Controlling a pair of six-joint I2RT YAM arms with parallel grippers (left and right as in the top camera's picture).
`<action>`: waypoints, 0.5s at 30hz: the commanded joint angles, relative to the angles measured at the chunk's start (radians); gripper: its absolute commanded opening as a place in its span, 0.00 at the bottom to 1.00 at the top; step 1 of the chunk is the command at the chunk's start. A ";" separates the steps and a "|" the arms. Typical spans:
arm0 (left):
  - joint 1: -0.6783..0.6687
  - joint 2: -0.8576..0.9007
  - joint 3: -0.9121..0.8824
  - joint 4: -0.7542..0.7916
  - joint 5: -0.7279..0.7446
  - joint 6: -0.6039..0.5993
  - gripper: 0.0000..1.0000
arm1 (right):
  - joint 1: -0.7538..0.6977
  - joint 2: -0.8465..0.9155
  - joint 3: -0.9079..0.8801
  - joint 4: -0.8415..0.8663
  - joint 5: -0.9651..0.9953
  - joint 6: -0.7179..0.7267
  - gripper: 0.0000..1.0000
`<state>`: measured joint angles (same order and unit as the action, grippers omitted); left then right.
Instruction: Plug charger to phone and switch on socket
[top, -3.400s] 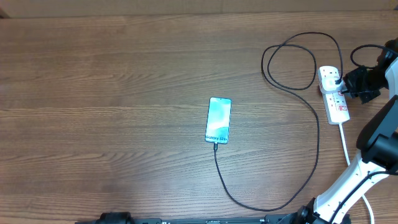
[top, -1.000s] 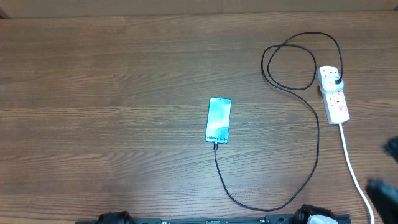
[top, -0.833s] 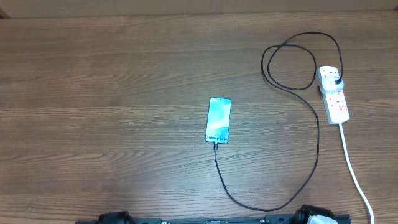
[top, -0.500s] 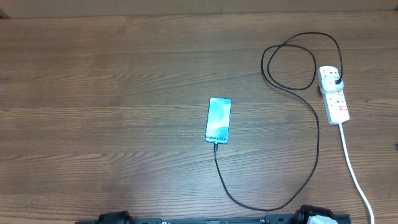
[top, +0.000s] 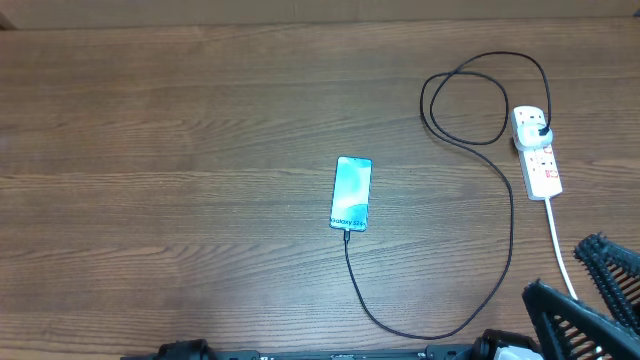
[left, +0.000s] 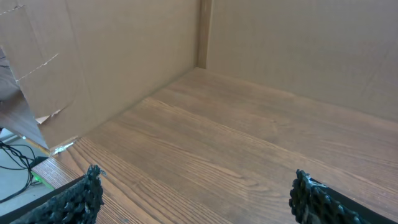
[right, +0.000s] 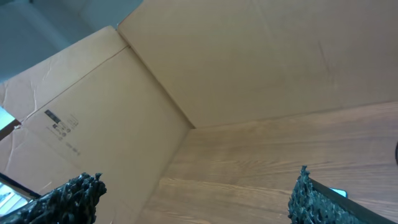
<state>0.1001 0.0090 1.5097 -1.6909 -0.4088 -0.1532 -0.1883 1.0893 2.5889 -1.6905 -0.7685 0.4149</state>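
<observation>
On overhead: phone (top: 351, 193), charger (top: 512, 230) plugged in, socket (top: 538, 160); wrist views: left fingers (left: 78, 198), right fingers (right: 311, 200) spread, empty.

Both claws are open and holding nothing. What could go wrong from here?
1. The right claw is high over the white cord of the socket; a move down there might snag the cord and drag the socket.
2. The charger lies in loose loops; a tug could pull its tip out of the phone.
3. Whether the socket is on cannot be read from overhead, so power may be off.
</observation>
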 joint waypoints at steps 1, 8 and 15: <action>0.007 -0.004 -0.002 0.002 -0.010 0.008 1.00 | 0.005 0.000 -0.002 0.007 0.051 -0.005 1.00; 0.007 -0.004 -0.002 0.002 -0.010 0.008 1.00 | 0.005 0.000 -0.104 -0.003 0.166 -0.458 1.00; 0.007 -0.004 -0.002 0.002 -0.010 0.008 1.00 | 0.005 -0.035 -0.398 0.029 0.165 -0.660 1.00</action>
<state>0.1001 0.0090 1.5097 -1.6909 -0.4088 -0.1532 -0.1879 1.0809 2.2833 -1.6871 -0.6125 -0.0933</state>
